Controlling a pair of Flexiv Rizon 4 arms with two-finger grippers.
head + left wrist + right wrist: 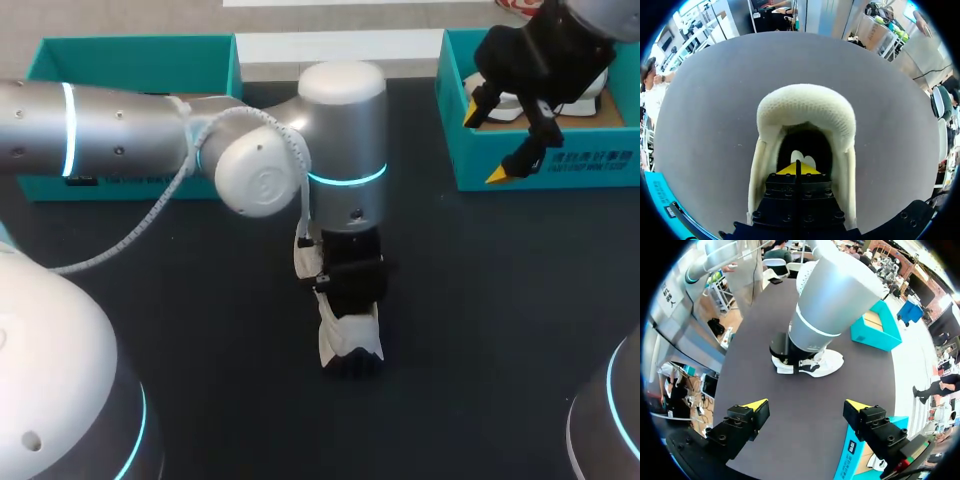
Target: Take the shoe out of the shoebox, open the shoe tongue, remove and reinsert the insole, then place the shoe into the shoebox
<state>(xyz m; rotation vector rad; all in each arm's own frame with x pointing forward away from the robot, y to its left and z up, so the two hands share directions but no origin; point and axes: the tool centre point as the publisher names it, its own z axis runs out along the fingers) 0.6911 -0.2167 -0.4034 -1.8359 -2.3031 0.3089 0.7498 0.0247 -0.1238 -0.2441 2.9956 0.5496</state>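
Much is hidden from you by the left arm: in the head view it covers most of the left box, where only a strip of brown shows, and the middle of the shoe. The right box holds a white thing, half behind the right gripper; you cannot tell what it is. The shoe stands out on the dark table, apart from both boxes: cream knit heel, white sole, black marks on its side. The right gripper's fingers are spread wide above its box's front wall. The left gripper is inside the shoe's mouth, tips pressed together; whether they pinch anything you cannot tell
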